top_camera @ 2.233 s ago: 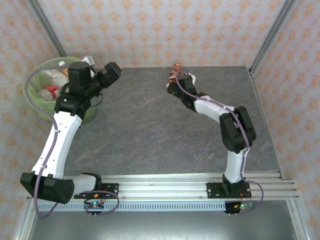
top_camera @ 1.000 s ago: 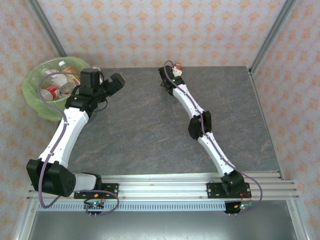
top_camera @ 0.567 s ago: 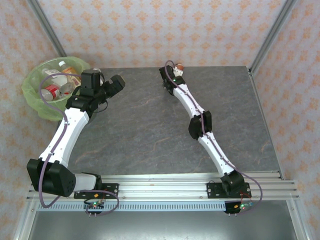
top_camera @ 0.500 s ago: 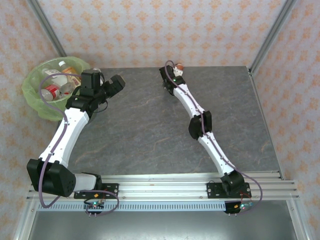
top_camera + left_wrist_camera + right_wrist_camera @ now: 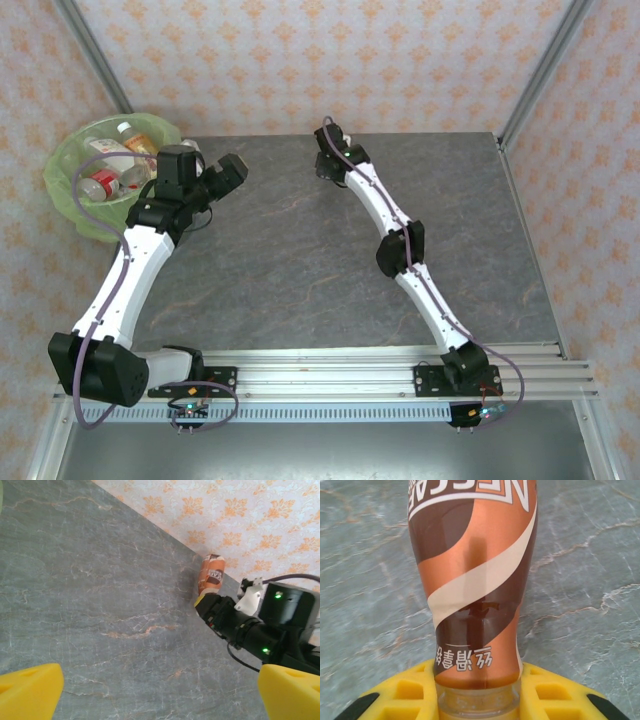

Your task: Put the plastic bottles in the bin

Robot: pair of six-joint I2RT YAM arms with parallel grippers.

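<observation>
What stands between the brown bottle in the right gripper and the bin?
The left arm does: its open left gripper hangs just right of the bin, on the straight line from the brown bottle clamped in the right gripper.

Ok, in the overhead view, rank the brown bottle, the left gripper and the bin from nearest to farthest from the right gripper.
1. Brown bottle: clamped in the right gripper, at the table's far edge.
2. Left gripper: open, over the table's far-left corner.
3. Bin: farthest left, beyond that corner.
</observation>
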